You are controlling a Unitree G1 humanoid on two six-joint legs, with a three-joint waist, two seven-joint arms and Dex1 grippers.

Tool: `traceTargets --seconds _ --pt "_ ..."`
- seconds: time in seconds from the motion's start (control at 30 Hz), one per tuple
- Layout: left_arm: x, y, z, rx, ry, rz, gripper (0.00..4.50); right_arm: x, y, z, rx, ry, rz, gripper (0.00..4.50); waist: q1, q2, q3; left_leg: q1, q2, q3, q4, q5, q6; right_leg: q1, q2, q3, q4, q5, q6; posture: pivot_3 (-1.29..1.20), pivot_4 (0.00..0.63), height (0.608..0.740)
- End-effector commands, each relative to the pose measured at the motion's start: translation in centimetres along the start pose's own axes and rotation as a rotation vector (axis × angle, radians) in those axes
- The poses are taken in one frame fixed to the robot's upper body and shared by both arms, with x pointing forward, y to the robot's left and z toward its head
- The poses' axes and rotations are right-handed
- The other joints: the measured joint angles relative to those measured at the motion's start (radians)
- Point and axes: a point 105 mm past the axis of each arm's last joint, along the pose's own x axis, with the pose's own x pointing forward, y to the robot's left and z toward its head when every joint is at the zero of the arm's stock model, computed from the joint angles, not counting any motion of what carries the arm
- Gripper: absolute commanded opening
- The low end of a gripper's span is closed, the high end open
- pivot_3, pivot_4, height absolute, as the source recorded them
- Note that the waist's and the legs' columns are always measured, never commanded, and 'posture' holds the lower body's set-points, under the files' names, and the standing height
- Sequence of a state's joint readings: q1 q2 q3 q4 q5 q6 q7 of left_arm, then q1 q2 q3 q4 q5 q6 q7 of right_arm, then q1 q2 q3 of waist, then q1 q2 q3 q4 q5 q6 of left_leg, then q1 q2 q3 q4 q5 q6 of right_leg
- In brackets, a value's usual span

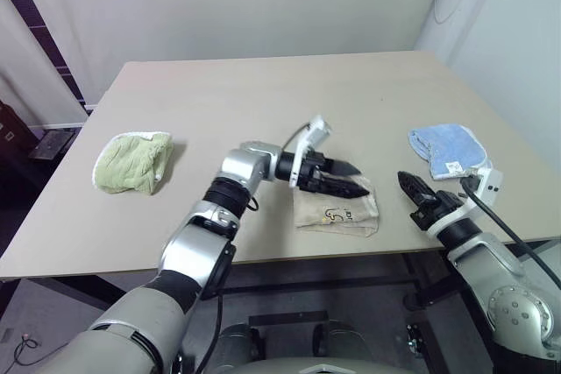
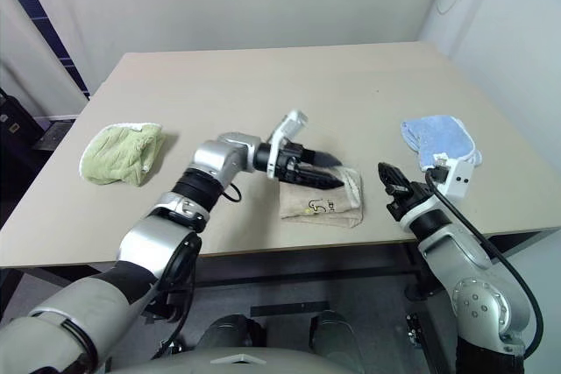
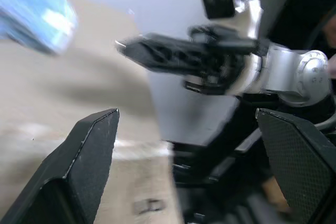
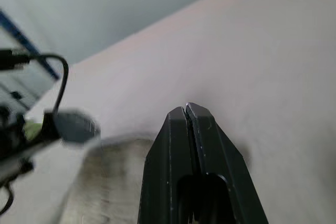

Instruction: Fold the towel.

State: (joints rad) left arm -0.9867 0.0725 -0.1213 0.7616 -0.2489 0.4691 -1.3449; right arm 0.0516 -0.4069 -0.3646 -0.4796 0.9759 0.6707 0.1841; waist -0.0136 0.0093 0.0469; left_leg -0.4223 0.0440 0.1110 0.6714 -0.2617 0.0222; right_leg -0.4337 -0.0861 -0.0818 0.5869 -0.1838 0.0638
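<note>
Towel (image 1: 337, 210): beige, folded into a small pad, lying near the front edge of the counter (image 1: 263, 94). A dark printed mark shows on its upper face near the front; the characters are too small to read.

Left pincer (image 1: 351, 179): over the towel's back edge, pointing toward the right pincer, fingers spread wide, nothing between them. It partly covers the towel's rear part.

Right pincer (image 1: 407, 184): just right of the towel, above the counter's front edge, fingers pressed together, holding nothing.

Blue towel (image 1: 447, 148): folded, right of the beige towel and farther back, near the counter's right edge; a white tag lies on its front part, print unreadable.

Green towel (image 1: 131, 161): bundled, well left of the beige towel, white trim along its top.
</note>
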Motion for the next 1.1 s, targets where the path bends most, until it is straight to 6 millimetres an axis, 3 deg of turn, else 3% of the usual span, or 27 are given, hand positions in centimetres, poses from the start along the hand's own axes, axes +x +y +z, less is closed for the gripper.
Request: traceTargets --seconds 0.03,0.17,0.33,0.47,0.63,0.73,0.87,0.97,1.03,1.07,1.1 --pt "-2.3 0.6 0.6 0.064 -0.031 0.073 3.17 0.6 2.2 1.4 -0.063 -0.032 0.108 0.00 0.001 0.000 0.000 0.000 -0.001 0.000 0.000 0.000 0.000 0.000 0.000 0.000 0.000 0.000 0.000 0.00 0.000 0.740" --pt "-4.8 1.5 -1.0 0.059 -0.005 0.165 1.67 1.5 2.7 1.7 -0.076 -0.019 0.159 0.00 0.001 0.000 0.000 0.000 0.000 0.000 0.004 0.000 0.000 0.000 0.000 0.000 0.003 0.001 -0.002 0.00 0.000 0.740" --pt "-5.4 1.5 -2.2 0.063 0.006 0.194 0.03 2.8 3.0 1.0 -0.092 0.041 0.213 0.00 0.005 -0.001 0.001 -0.002 0.002 -0.001 0.012 0.000 0.000 0.002 -0.001 0.000 0.007 0.000 0.000 0.00 0.000 0.740" --pt "-3.8 1.5 -4.1 0.080 0.011 0.198 0.03 4.1 3.2 -1.9 -0.088 0.170 0.308 0.00 0.003 -0.001 0.001 0.000 0.002 0.000 0.013 -0.001 0.000 0.003 -0.002 0.000 0.007 0.001 0.000 0.00 0.000 0.740" --pt "-1.8 2.2 -8.3 0.030 0.101 0.236 0.03 5.7 0.8 -7.1 -0.114 0.349 0.250 0.00 0.002 -0.001 0.001 0.001 0.001 0.000 0.012 0.000 0.000 0.003 -0.001 -0.001 0.008 0.000 0.000 0.00 0.000 0.740" --pt "-1.0 2.6 -10.6 0.037 0.163 0.266 0.03 6.0 0.0 -10.0 -0.126 0.426 0.223 0.00 -0.001 -0.001 0.001 0.000 0.000 0.000 0.012 0.000 0.000 0.002 0.000 -0.001 0.009 0.001 -0.001 0.00 0.000 0.740" --pt "-0.4 3.2 -12.0 0.038 0.192 0.325 0.03 5.6 -1.2 -12.9 -0.157 0.508 0.178 0.00 0.000 -0.006 -0.004 0.006 0.002 -0.001 0.012 0.000 0.000 0.007 0.000 -0.001 0.009 0.000 0.000 0.00 0.000 0.740" --pt "-0.4 3.1 -11.1 0.004 0.136 0.301 0.19 5.5 -0.5 -11.5 -0.145 0.444 0.207 0.00 -0.003 -0.003 -0.008 0.014 0.005 -0.002 0.012 -0.003 -0.003 0.016 0.000 -0.004 0.004 0.000 0.000 0.00 0.000 0.740" --pt "-0.6 2.9 -9.9 -0.010 0.085 0.275 0.61 5.3 0.1 -9.8 -0.117 0.384 0.233 0.00 -0.002 0.004 -0.011 0.011 0.011 -0.005 0.007 -0.003 -0.004 0.026 0.006 -0.010 -0.017 0.010 -0.001 0.00 0.000 0.740" --pt "-0.8 2.9 -9.2 -0.020 0.053 0.263 0.89 5.2 0.5 -9.1 -0.103 0.359 0.251 0.00 0.004 0.000 -0.013 0.000 0.019 -0.005 0.003 -0.003 -0.003 0.029 0.010 -0.013 -0.029 0.020 -0.002 0.00 0.000 0.740" --pt "-0.9 2.8 -8.8 -0.027 0.033 0.254 1.29 5.0 0.8 -8.6 -0.094 0.346 0.262 0.39 0.008 -0.006 -0.014 -0.004 0.019 0.000 -0.001 -0.003 -0.003 0.026 0.000 -0.011 0.014 0.006 -0.002 0.00 0.000 0.740"
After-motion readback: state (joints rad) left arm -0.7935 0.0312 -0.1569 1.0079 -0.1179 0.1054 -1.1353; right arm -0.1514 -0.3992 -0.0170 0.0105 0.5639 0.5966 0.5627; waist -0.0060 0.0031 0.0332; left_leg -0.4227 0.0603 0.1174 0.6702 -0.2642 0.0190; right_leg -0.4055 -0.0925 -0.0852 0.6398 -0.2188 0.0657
